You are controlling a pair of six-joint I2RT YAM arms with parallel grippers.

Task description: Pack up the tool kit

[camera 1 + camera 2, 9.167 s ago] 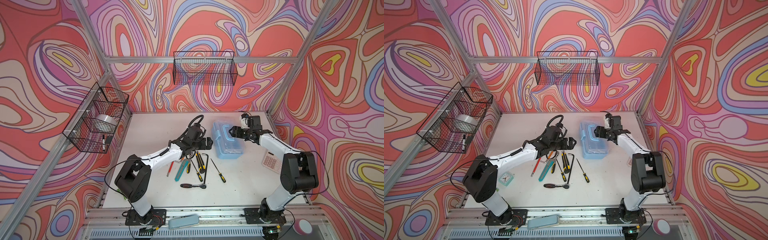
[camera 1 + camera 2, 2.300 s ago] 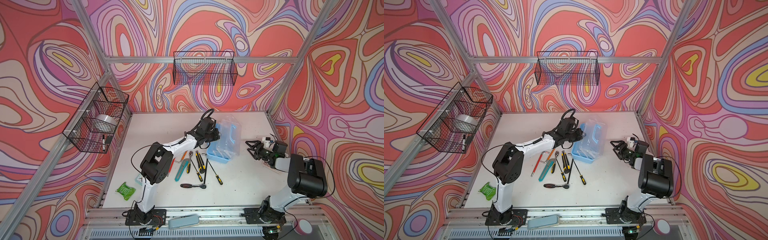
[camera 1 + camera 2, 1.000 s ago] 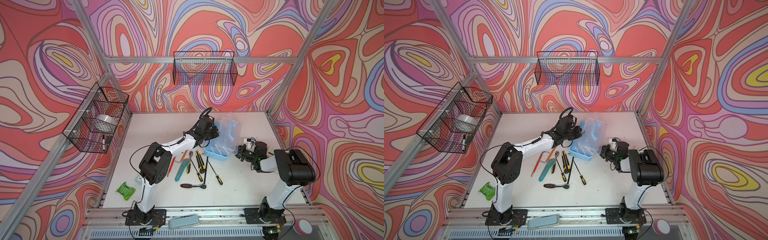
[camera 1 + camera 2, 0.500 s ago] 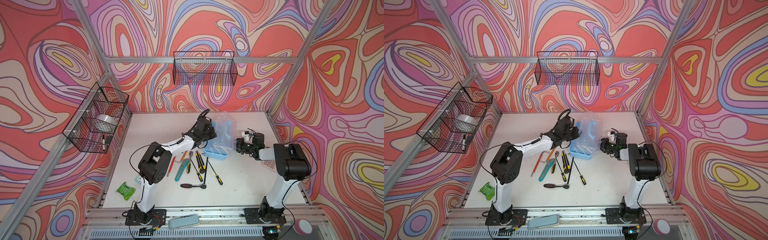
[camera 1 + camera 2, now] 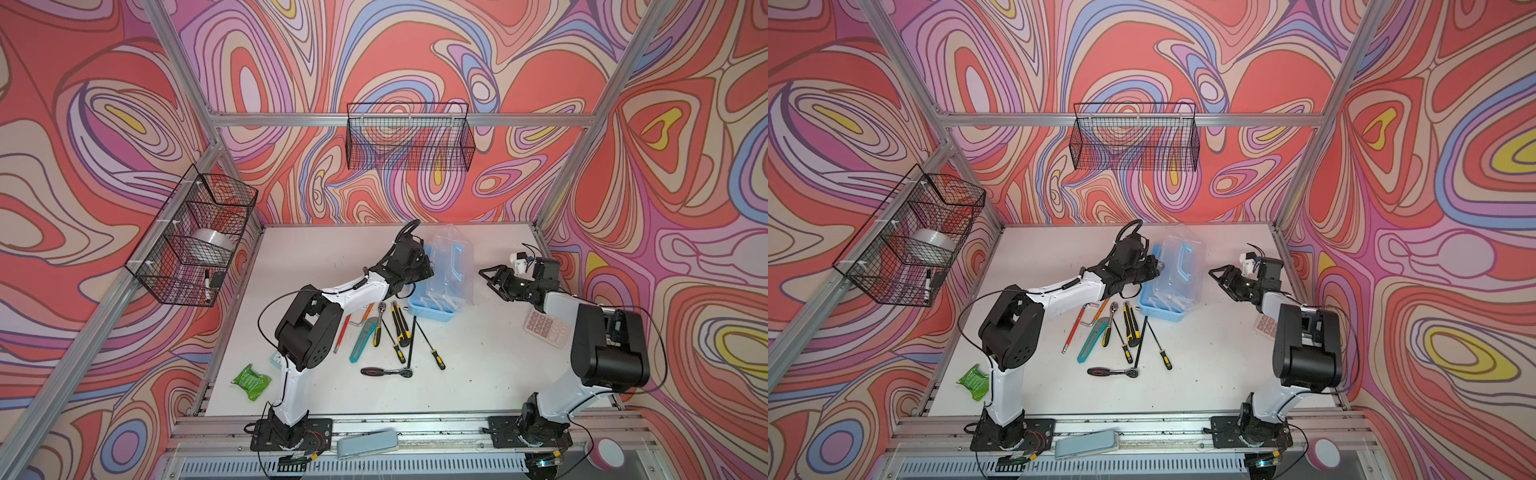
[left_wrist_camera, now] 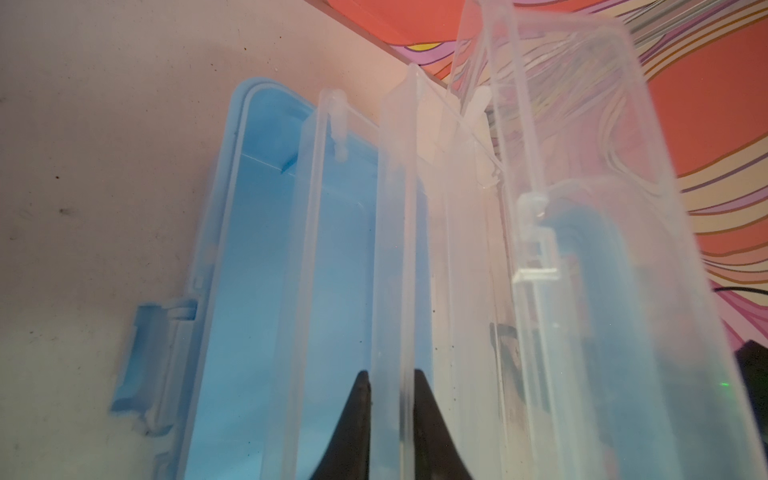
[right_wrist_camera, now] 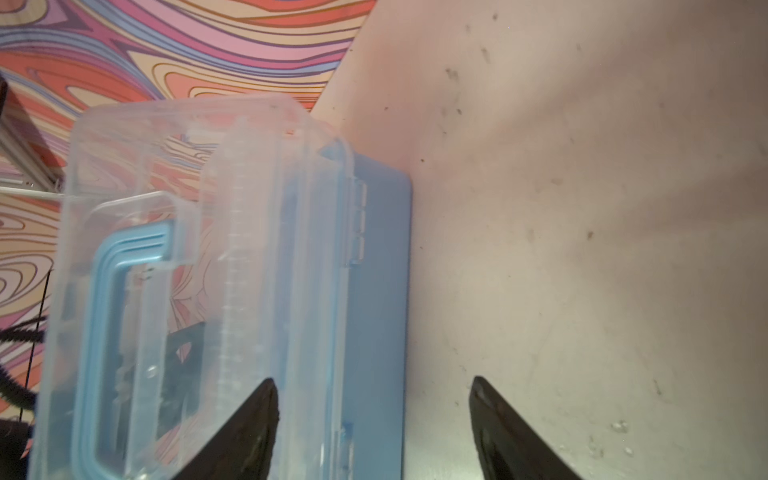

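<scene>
Left wrist view: left pincer (image 6: pixel 390 374) clamped on the clear tray (image 6: pixel 395 249) of the open case (image 6: pixel 266 249), on the worktop (image 6: pixel 104 166) — right pincer (image 7: pixel 372 380) spread, empty, nearby. Risk: slick plastic slips — lid (image 6: pixel 602 166) falls shut.

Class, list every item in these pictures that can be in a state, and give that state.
Light blue plastic tool case: open, on the white table.
Clear lid with blue handle: raised almost upright.
Left gripper: shut on the clear inner tray.
Right gripper: open, empty, apart from the case.
Black-handled ratchet: loose on the table, unpacked.
Black wire basket on the back wall: looks empty.
</scene>
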